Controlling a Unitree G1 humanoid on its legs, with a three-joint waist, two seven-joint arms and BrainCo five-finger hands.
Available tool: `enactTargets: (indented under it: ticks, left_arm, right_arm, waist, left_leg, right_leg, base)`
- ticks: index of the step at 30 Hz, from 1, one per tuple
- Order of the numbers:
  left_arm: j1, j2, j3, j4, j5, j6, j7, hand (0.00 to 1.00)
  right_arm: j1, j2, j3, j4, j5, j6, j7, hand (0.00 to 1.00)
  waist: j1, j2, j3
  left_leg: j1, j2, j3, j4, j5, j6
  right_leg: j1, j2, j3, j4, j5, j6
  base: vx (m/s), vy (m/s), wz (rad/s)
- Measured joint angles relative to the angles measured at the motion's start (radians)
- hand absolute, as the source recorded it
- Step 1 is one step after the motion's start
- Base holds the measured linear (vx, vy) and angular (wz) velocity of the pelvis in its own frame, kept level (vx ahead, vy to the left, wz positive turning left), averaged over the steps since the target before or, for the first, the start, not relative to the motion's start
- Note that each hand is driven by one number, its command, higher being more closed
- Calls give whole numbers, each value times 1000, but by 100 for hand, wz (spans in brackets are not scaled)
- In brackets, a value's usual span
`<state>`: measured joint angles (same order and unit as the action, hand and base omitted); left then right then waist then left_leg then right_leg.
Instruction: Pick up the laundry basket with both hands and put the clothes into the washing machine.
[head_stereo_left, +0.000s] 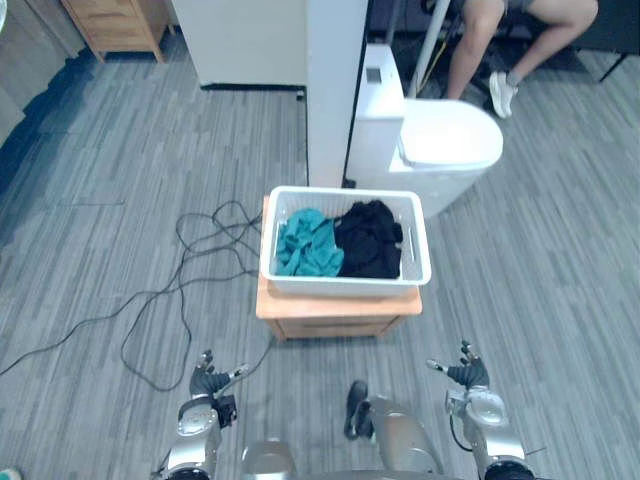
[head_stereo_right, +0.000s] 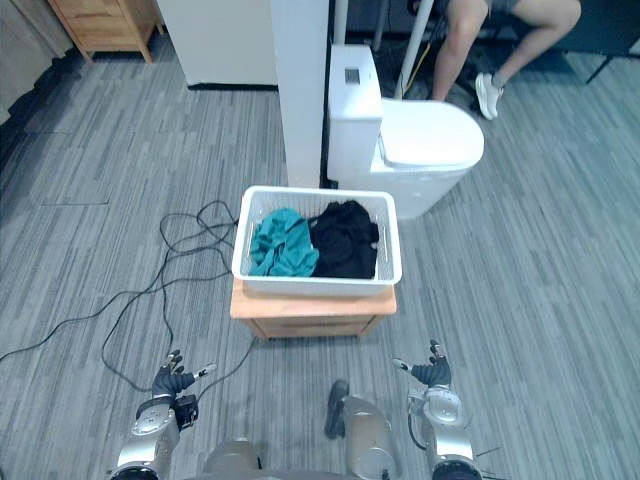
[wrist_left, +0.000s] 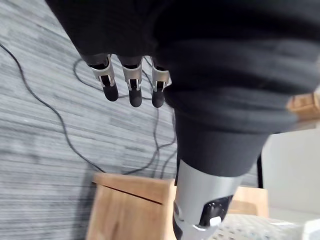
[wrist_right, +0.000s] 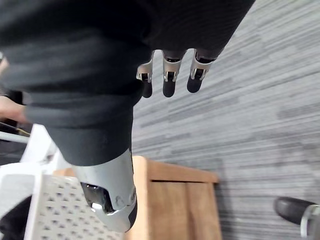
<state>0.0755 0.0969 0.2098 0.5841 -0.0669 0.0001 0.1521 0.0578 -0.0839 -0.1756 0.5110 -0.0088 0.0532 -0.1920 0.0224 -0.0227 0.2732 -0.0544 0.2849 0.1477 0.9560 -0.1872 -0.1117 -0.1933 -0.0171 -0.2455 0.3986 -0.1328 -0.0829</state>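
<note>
Ahead, the white laundry basket (head_stereo_left: 340, 284) sits on a low wooden bench (head_stereo_left: 335, 308), holding a teal garment (head_stereo_left: 305, 243) beside a black garment (head_stereo_left: 368, 240); a white toilet (head_stereo_left: 450, 140) stands just behind it. Nearer the robot, well apart from the basket, the left robot hand (head_stereo_left: 207, 381) and the right robot hand (head_stereo_left: 466, 376) hang low over the floor; both have fingers straight and relaxed, grasping nothing

We find no readable lettering, label, number or sign on the laundry basket (head_stereo_left: 340, 284) or around it.
</note>
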Motion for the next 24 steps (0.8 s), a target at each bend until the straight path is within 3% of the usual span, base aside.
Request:
enactTargets:
  ticks: [3,5,6,7,8,10,15,20,24]
  left_arm:
    - [6,-18,-1,-38,-2,1,0,0]
    - [14,-24,-2,-81,-6,1,0,0]
    - [15,-25,-2,-88,-9,1,0,0]
    - [15,-30,-2,-94,-15,0,1,0]
    - [12,-27,-6,-101,-24,0,1,0]
    - [23,-25,-10,-125,-34,1,1,0]
    - [63,-31,-10,-220,-44,0,2,0]
    - [52,-31,-29,-227,-59,-8,3,0]
    - [-33,-14,-106,-189,-58,-8,11,0]
  right_arm:
    - [0,17,-1,-72,4,-5,-2,0]
    - [6,24,0,-107,9,-6,-4,0]
    - [9,24,0,-112,9,-6,-5,0]
    - [19,24,-2,-134,9,-4,-9,0]
    - [29,43,-3,-151,9,-4,-12,0]
    - [48,48,-2,-208,9,-4,-18,0]
    - [32,37,-3,-318,17,-10,-28,0]
    - [14,33,-2,-295,20,-9,-29,0]
    - [-55,-5,35,-160,19,-4,-48,0]
  waist:
    - [6,-6,-2]
    - [21,-2,-4]
    - [21,2,-5]
    - [23,18,-15]
    - [16,-9,-21]
    - [21,-19,-24]
    - [23,-19,-26]
    - [18,-20,-34]
    - [17,-19,-34]
  left_leg:
    - [-157,20,6,71,-52,43]
    - [-214,3,6,-153,-64,65]
    - [-213,-8,4,-251,-57,57]
    - [-203,-19,-15,-395,-41,13]
    - [-181,-52,-20,-443,-47,14]
    - [-168,-81,-7,-461,-46,20]
    - [-153,-92,46,-489,-62,43]
    - [-142,-95,81,-528,-62,43]
    - [-152,-100,86,-547,-49,47]
  right_leg:
    - [57,11,24,-53,-3,-2]
    - [72,1,39,-61,-17,31]
    - [69,0,43,-50,-25,43]
    - [57,5,56,-21,-48,78]
    - [42,-18,64,-13,-55,91]
    - [50,-42,77,-29,-53,104]
    - [45,-48,125,-63,-41,125]
    - [21,-39,173,-90,-29,132]
    - [7,-38,176,-108,-21,130]
  base:
    - [329,23,-41]
    - [263,149,-46]
    - [223,222,-20]
    - [214,227,4]
    - [200,207,7]
    - [139,130,5]
    - [48,90,-21]
    - [28,12,-29]
    - [73,-5,-3]
